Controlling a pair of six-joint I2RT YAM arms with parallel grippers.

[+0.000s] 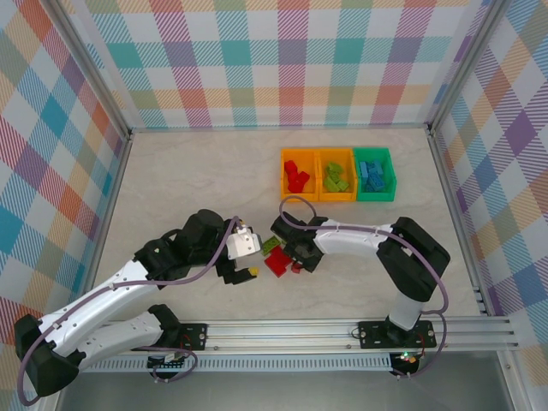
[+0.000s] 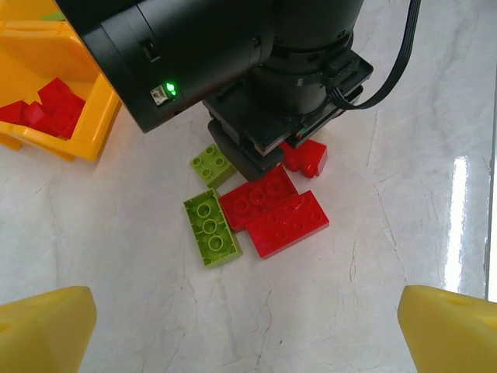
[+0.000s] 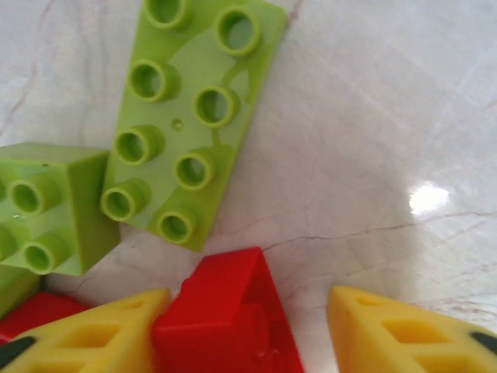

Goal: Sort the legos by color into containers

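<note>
left orange bin (image 1: 285, 178): red legos (image 1: 296, 177)
middle orange bin (image 1: 336, 197): lime legos (image 1: 336, 180)
green bin (image 1: 376, 197): light blue legos (image 1: 372, 175)
loose legos (image 2: 256, 202): red, lime, on table (image 2: 373, 264)
right gripper (image 3: 245, 311): jaws spread around red brick (image 3: 221, 303)
left gripper (image 2: 248, 326): jaws spread

A pale marbled table top (image 1: 197, 180) with thin grey veins lies under the left gripper (image 1: 242, 272) and the right gripper (image 1: 295, 255), spreading out on every side of them. A bright glare spot (image 3: 429, 198) sits on it just ahead and to the right of the right gripper. Pastel plaid walls (image 1: 291, 60) stand well beyond both, with silver metal posts (image 1: 94, 81) at the corners, and a silver rail (image 1: 300, 330) runs behind them.
</note>
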